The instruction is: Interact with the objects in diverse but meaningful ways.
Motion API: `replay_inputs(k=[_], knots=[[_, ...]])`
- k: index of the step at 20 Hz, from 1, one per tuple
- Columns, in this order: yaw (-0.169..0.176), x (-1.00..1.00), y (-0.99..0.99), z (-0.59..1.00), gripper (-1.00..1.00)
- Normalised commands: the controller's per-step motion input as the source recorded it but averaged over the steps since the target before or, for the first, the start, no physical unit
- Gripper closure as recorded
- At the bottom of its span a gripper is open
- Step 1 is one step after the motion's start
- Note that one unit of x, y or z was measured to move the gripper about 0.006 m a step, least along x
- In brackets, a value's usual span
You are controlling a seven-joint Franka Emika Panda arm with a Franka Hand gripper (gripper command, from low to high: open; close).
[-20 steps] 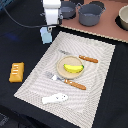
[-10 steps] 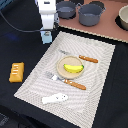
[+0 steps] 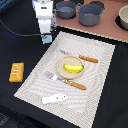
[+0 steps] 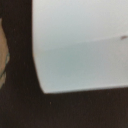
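In the exterior view my gripper (image 3: 46,38) hangs just left of the far left corner of the woven placemat (image 3: 95,90), fingers pointing down. Whether they are open or shut does not show. A pale blue-white surface (image 4: 80,45), perhaps the cup, fills the wrist view at very close range. A yellow banana (image 3: 73,68) lies on a small round plate (image 3: 62,71) in the middle of the mat. A white fish (image 3: 55,98) lies near the mat's front. An orange ridged block (image 3: 16,71) lies on the black cloth to the exterior view's left. Two grey pots (image 3: 65,8) (image 3: 90,14) stand at the back.
A fork (image 3: 66,81) and a knife (image 3: 82,58) with orange handles lie beside the plate. A pale bowl (image 3: 123,17) stands at the back right on a brown surface (image 3: 107,27). A black cable (image 3: 20,34) runs across the cloth at the left.
My gripper has shifted slightly toward the exterior view's left near the mat's far corner. The objects on the mat have not moved.
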Motion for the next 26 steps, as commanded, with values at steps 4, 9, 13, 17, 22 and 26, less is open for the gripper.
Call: replay_inputs(k=[4,9,13,17,22,26], knots=[[0.0,-0.06,-0.09,-0.16,-1.0],[0.0,-0.1,-0.08,-0.18,1.0],[0.0,-0.09,-0.06,-0.19,1.0],[0.0,-0.09,-0.05,-0.23,1.0],[0.006,-0.18,-0.06,0.11,1.0],[0.0,-0.51,0.0,0.91,1.0]])
